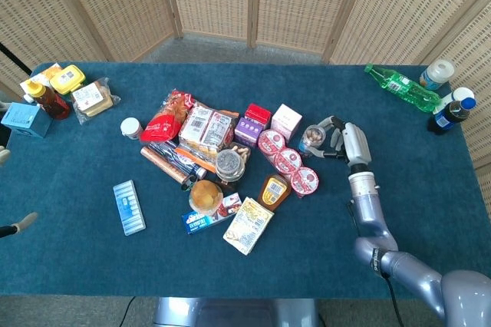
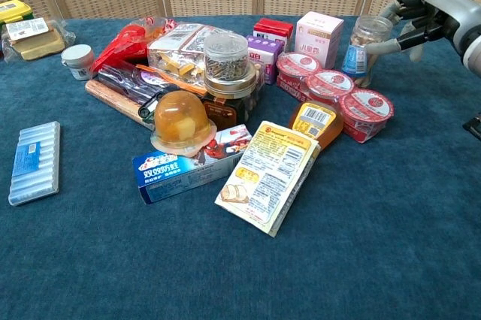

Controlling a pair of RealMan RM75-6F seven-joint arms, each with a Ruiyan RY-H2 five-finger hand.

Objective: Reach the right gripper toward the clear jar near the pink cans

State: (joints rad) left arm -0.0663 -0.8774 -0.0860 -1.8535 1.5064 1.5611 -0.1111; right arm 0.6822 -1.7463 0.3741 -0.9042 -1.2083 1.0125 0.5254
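Observation:
The clear jar [image 1: 311, 140] [image 2: 361, 48], filled with brown sticks, stands just right of the row of pink cans [image 1: 288, 161] [image 2: 328, 84] and now leans slightly. My right hand [image 1: 343, 141] [image 2: 425, 13] is at its right side. The fingers curl around the back of the jar and the thumb lies across its front, so the hand grips it. Only pale fingertips of my left hand [image 1: 18, 226] show at the left edge of the head view, spread apart and holding nothing.
A pink box [image 2: 319, 34] and a purple carton [image 2: 264, 51] stand just left of the jar. A heap of snacks [image 1: 201, 137] fills the table's middle. Bottles [image 1: 402, 89] stand at the far right corner. Blue cloth lies bare right of the hand.

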